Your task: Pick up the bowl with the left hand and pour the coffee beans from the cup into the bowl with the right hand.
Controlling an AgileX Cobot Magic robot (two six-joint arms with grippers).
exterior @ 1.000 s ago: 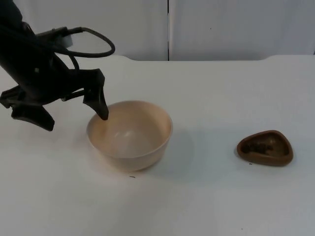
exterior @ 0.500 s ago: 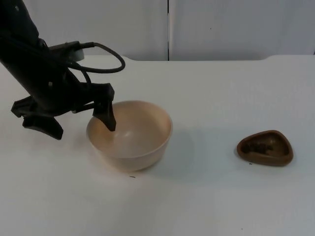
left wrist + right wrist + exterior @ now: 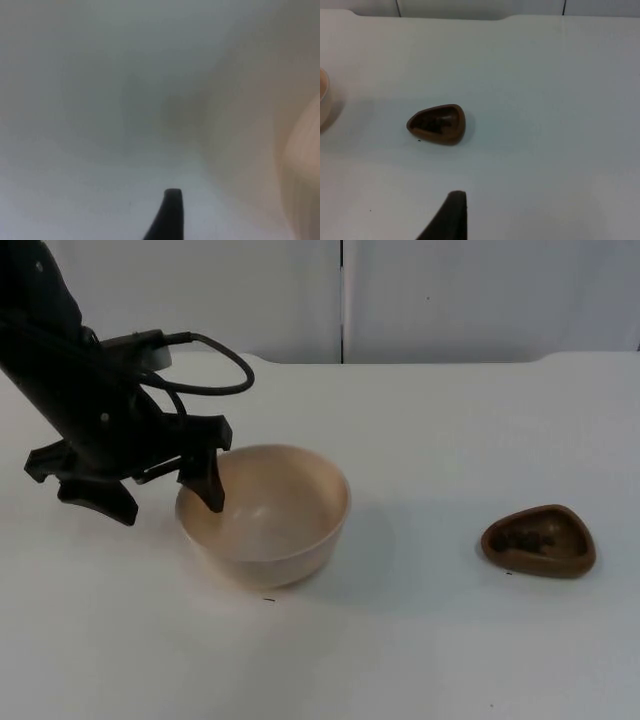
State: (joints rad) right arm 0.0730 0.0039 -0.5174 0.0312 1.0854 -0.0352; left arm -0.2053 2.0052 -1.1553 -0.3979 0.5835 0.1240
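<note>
A beige bowl (image 3: 270, 515) stands empty on the white table, left of centre. My left gripper (image 3: 165, 502) is open and straddles the bowl's left rim. One finger (image 3: 211, 492) reaches inside the bowl and the other (image 3: 108, 502) stays outside it. The left wrist view shows the bowl's pale wall (image 3: 300, 165), blurred and close. A small brown teardrop-shaped cup (image 3: 540, 541) holding dark coffee beans sits to the right, apart from the bowl. My right gripper (image 3: 451, 217) waits above the table, well short of the cup (image 3: 438, 123).
The grey partition wall (image 3: 340, 295) closes off the far edge of the table. Open white table top (image 3: 420, 460) lies between bowl and cup. The bowl's edge (image 3: 322, 95) also appears in the right wrist view.
My left gripper has shifted right and lower onto the bowl's left rim, so its inner finger now dips inside. Bowl and cup have not moved.
</note>
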